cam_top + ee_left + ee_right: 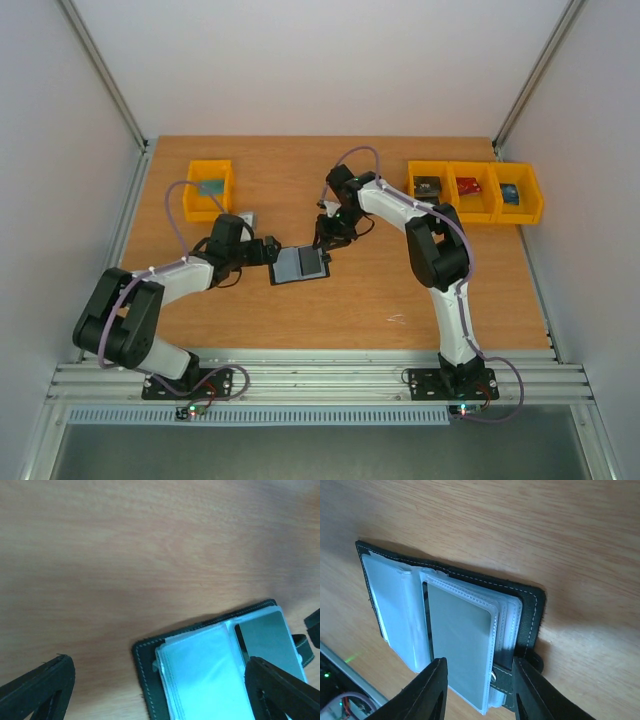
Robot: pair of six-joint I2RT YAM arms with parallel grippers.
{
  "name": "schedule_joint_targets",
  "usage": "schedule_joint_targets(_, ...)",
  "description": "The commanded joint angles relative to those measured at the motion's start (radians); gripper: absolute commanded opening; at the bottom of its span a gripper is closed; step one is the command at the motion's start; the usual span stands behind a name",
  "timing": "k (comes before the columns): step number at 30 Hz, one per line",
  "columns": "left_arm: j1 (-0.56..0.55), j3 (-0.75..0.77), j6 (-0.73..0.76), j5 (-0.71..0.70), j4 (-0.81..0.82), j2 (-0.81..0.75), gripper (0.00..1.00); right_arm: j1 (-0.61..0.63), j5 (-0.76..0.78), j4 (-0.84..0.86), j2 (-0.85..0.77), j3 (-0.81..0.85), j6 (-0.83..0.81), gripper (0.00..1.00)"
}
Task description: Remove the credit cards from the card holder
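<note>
Top view — the card holder (300, 265) lies open near the middle of the table (400, 300). The left gripper (270, 252) is at its 9 o'clock edge and the right gripper (325, 243) at its 1 o'clock corner. Yellow bins (470, 190) stand toward 2 o'clock.

Left wrist — fingers (40, 690) spread wide, holding nothing. The holder sits at 5 o'clock in frame.

Right wrist — fingers (427, 690) partly apart, straddling the end of a clear sleeve with a grey card (460, 640) inside. They are not clamped on it.
</note>
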Motion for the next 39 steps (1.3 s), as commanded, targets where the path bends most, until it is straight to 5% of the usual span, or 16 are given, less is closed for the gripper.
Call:
schedule_joint_targets(1,-0.004,-0.041,-0.139,0.083,0.13,0.029,0.92,0.009,-0.071,0.066,-0.002,-0.034,0.033,0.33)
schedule_joint_targets(14,-0.005,-0.063,-0.185,0.124,0.192,0.123,0.91,0.021,-0.268,0.133,0.065,-0.027,0.046,0.31)
schedule_joint_targets(29,-0.004,-0.077,-0.18,0.167,0.245,0.114,0.88,0.004,0.001,-0.033,-0.03,-0.026,0.001,0.39)
schedule_joint_targets(39,-0.004,-0.08,-0.161,0.248,0.314,0.131,0.86,0.021,-0.221,0.064,0.097,0.006,0.044,0.39)
